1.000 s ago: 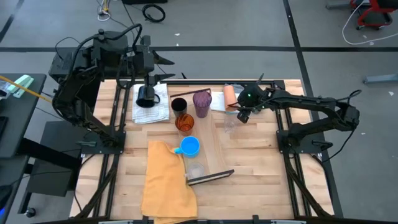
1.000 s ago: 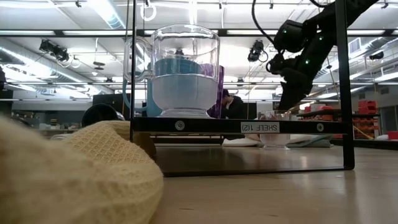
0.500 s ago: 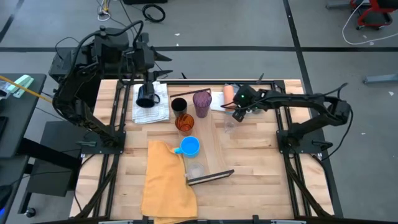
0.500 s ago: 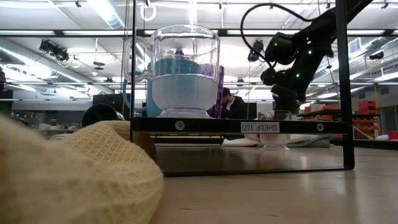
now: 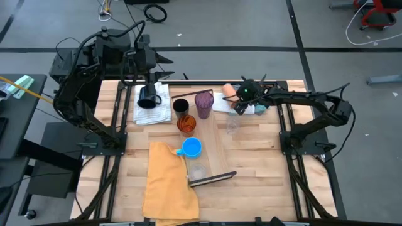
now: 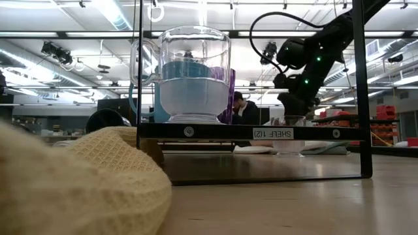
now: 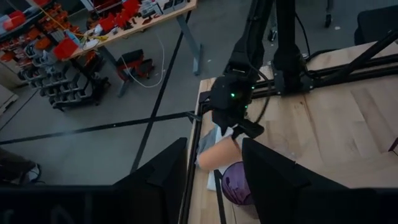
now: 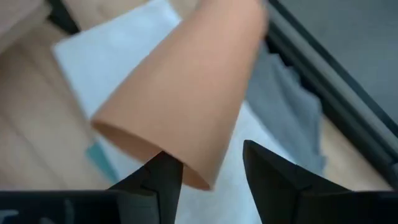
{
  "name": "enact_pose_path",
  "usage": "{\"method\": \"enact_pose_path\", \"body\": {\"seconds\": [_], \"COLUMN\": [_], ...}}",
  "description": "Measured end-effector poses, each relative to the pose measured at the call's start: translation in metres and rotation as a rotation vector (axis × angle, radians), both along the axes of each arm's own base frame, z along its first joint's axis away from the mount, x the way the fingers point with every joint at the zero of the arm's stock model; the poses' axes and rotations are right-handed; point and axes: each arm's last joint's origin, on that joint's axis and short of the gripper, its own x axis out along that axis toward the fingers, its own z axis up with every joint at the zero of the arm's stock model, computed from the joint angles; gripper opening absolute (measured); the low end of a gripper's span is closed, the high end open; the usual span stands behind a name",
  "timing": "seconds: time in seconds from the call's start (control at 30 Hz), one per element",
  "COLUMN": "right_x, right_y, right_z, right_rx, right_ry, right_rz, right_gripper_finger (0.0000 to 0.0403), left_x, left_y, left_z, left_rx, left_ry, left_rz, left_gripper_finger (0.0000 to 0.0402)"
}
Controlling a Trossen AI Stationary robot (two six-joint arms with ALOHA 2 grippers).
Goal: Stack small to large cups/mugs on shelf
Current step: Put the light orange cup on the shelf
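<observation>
The peach cup lies on its side on a white cloth near the table's far edge, also seen in the high view. My right gripper is open, with a finger on either side of the cup's rim end; I cannot tell whether they touch it. My left gripper is open and hovers above the black cup, which rests on a folded cloth. The shelf plank carries the purple tumbler, orange tumbler, blue mug and clear cups.
A mustard cloth lies at the table's near left. A white folded cloth sits far left, and a white and grey one lies under the peach cup. Another black cup stands beside the purple tumbler. A person is far behind.
My right gripper has moved toward the table's far edge and a little left, down onto the peach cup's rim end, turning as it went. The peach cup has shifted and tilted a little toward the far left; the other cups have stayed where they were.
</observation>
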Motion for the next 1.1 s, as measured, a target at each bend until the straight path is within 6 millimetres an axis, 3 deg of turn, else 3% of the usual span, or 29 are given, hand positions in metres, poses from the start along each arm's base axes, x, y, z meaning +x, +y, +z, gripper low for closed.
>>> {"method": "enact_pose_path", "body": {"seconds": [0.43,0.63,0.9,1.1], "right_x": [0.008,0.006,0.013,0.014], "right_y": [-0.028,-0.035,-0.041,-0.040], "right_z": [0.047,0.043,0.021,0.040], "right_rx": [-0.110,-0.068,0.031,0.016], "right_ry": [-0.091,-0.111,-0.095,-0.171], "right_rz": [0.019,0.026,0.080,0.118], "right_gripper_finger": [0.0157,0.0139,0.0031,0.0013], "left_x": [0.000,0.000,-0.001,-0.002], "left_y": [0.000,0.000,0.000,0.000], "left_z": [0.000,-0.001,-0.002,-0.004], "left_rx": [-0.003,0.001,0.000,-0.008], "left_ry": [-0.001,0.014,0.024,0.049], "left_rz": [0.001,-0.003,-0.003,-0.002], "left_gripper_finger": [0.0156,0.0150,0.0153,0.0146]}}
